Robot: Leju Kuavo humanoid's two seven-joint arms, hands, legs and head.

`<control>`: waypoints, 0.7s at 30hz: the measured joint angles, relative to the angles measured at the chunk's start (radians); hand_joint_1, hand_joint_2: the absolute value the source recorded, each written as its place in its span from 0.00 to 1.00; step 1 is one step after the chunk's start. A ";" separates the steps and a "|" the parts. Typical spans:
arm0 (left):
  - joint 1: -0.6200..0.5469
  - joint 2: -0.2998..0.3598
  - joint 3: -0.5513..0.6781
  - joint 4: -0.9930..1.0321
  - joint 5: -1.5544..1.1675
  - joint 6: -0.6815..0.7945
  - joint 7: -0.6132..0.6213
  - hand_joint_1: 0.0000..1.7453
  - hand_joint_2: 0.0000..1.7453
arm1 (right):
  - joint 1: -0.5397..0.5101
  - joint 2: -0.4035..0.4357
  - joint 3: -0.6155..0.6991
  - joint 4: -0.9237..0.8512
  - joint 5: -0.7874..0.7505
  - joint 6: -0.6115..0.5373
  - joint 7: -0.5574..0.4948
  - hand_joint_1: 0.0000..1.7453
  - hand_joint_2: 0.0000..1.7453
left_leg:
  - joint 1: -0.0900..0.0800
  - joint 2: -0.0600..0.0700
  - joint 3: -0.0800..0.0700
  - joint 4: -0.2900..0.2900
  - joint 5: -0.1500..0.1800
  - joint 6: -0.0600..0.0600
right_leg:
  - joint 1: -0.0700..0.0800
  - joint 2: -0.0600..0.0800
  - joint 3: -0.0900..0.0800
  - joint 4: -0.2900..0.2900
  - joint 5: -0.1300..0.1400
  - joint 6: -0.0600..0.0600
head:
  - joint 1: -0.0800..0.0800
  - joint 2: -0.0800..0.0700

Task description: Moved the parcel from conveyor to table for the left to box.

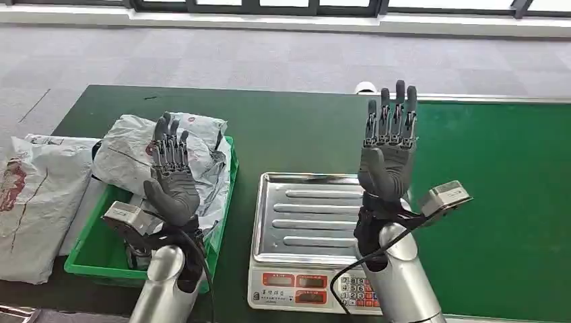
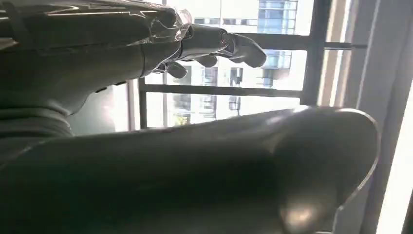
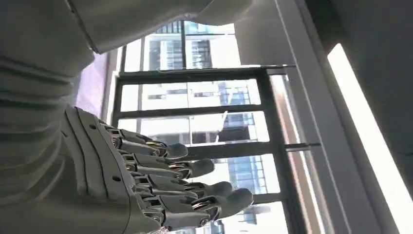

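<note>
Both arms are raised with the fingers pointing up. My left hand (image 1: 172, 178) is open and holds nothing, in front of the green box (image 1: 101, 259). My right hand (image 1: 387, 151) is open too, raised above the steel pan of the scale (image 1: 306, 222). A crumpled grey-white parcel (image 1: 135, 151) lies in the green box, spilling over its rim. Another grey parcel (image 1: 34, 202) with red marks lies flat on the table left of the box. In the wrist views the left hand (image 2: 146, 58) and the right hand (image 3: 146, 180) have straight fingers with nothing in them, against windows.
The dark green table (image 1: 283, 128) holds the box and the scale, whose keypad (image 1: 353, 293) faces me. The brighter green conveyor belt (image 1: 512, 202) runs along the right. A small white object (image 1: 367, 87) sits at the table's far edge. Grey carpet lies beyond.
</note>
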 measured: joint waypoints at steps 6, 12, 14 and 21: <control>0.031 0.004 -0.101 -0.114 -0.080 0.096 0.000 0.00 0.00 | -0.079 0.009 -0.042 0.141 0.024 -0.026 0.057 0.00 1.00 | 0.000 -0.001 -0.001 0.000 0.000 0.000 | 0.000 -0.001 0.000 0.000 0.000 0.000 | 0.000 0.000; 0.037 0.017 -0.172 -0.158 -0.107 0.157 0.000 0.00 0.00 | -0.119 0.017 -0.082 0.228 0.017 -0.024 0.078 0.00 1.00 | 0.000 -0.001 -0.001 0.000 0.000 0.000 | 0.000 -0.001 -0.001 0.000 0.000 0.000 | 0.000 0.000; 0.042 0.021 -0.200 -0.171 -0.113 0.179 0.000 0.00 0.00 | -0.124 0.021 -0.096 0.250 0.030 -0.042 0.085 0.00 1.00 | 0.000 -0.001 -0.001 0.000 0.000 0.000 | 0.000 -0.001 -0.001 0.000 0.000 0.000 | 0.000 0.000; 0.084 0.034 -0.246 -0.221 -0.130 0.202 0.000 0.00 0.00 | -0.128 0.042 -0.103 0.285 0.137 -0.087 0.113 0.00 1.00 | 0.000 -0.001 -0.002 0.000 0.000 0.000 | 0.000 -0.001 -0.002 0.000 0.000 0.000 | 0.000 0.000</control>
